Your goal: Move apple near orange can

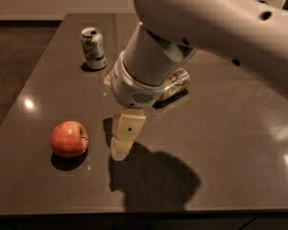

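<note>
Your gripper (120,151) hangs just beside the round, glossy apple (68,138) on the polished surface (230,143), seemingly apart; it is open, but you cannot tell how wide its spread is.

apple (68,138): upright, beside gripper (122,146) | orange can (175,82): on its side (partly hidden)

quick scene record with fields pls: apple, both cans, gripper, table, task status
apple: front left on the table, nothing touching it
orange can: lying on its side mid-table, partly hidden by the arm
white-and-green can: upright, back left
gripper: low over the table beside the apple, apart from it
table: dark, glossy
task status: apple not yet grasped, far from orange can
</note>
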Controlling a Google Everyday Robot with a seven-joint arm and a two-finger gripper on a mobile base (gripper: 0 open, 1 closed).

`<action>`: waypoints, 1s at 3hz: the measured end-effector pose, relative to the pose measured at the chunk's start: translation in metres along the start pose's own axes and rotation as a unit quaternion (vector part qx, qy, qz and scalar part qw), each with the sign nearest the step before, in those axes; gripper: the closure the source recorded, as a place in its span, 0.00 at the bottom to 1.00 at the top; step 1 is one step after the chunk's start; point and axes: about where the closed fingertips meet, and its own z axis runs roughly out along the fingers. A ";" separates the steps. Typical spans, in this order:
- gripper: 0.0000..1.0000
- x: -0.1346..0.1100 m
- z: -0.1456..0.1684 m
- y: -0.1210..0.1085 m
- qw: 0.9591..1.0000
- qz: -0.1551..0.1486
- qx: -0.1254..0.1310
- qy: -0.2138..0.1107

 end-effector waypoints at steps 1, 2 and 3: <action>0.00 -0.026 0.024 -0.003 1.000 -0.007 -0.019 -0.019; 0.00 -0.053 0.043 0.005 0.999 -0.009 -0.040 -0.033; 0.00 -0.071 0.057 0.010 0.998 -0.015 -0.047 -0.036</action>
